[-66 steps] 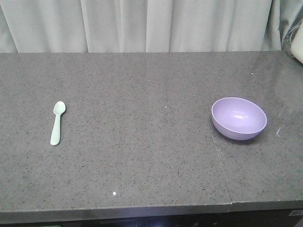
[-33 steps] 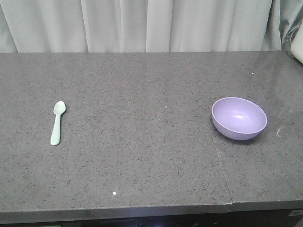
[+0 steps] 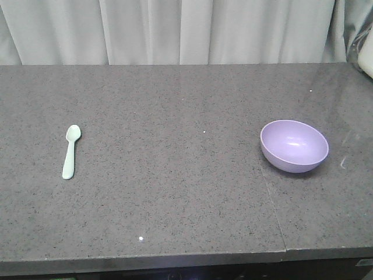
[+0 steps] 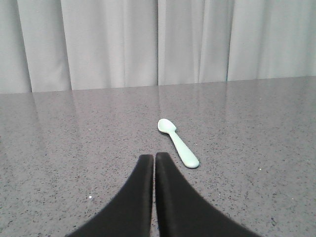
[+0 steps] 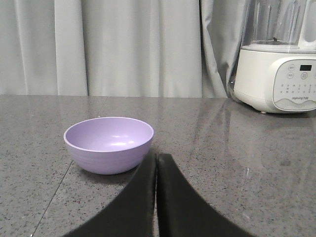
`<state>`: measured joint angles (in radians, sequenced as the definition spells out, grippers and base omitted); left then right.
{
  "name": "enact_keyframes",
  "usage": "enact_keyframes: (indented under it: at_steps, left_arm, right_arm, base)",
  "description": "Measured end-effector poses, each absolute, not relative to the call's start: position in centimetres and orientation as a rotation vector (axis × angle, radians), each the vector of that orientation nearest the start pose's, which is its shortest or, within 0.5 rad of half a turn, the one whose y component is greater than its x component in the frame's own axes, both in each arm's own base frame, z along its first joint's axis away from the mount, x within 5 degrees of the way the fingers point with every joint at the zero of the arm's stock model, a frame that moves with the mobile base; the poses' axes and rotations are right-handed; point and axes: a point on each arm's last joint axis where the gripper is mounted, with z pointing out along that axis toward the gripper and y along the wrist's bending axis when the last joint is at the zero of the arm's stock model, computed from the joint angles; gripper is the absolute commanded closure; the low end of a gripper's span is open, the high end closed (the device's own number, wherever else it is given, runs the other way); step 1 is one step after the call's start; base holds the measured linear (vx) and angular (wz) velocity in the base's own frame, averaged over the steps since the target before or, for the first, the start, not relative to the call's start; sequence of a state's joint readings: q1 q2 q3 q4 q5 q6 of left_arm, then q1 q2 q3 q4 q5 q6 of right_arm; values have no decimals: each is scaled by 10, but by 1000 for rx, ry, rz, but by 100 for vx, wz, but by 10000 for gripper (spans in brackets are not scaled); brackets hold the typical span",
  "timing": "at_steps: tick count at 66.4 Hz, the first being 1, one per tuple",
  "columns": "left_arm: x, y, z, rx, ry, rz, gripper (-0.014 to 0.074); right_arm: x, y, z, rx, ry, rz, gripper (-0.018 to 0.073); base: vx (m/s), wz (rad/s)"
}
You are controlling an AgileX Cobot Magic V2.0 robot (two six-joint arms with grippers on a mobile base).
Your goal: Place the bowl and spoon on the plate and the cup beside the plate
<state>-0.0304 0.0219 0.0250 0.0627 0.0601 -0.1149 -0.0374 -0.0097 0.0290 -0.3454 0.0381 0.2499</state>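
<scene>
Bowl (image 5: 108, 144) upright on counter (image 5: 237, 163); right end effector (image 5: 156, 157) pinched together near it; white blender (image 5: 276, 64) right rear.

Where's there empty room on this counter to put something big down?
The widest bare stretch is the middle of the counter, between the spoon and the bowl. The strip along the curtain is bare too. Tightest is the right end, near the bowl and white appliance.
</scene>
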Motion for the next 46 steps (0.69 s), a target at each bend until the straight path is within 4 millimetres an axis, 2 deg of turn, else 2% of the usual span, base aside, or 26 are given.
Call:
enact_keyframes:
  at_steps: [46]
  left_arm:
    - [59, -1, 198, -20, 1591, -61, 602]
  right_arm:
    - [57, -3, 201, -34, 1540, -115, 561]
  base:
    - [0, 0]
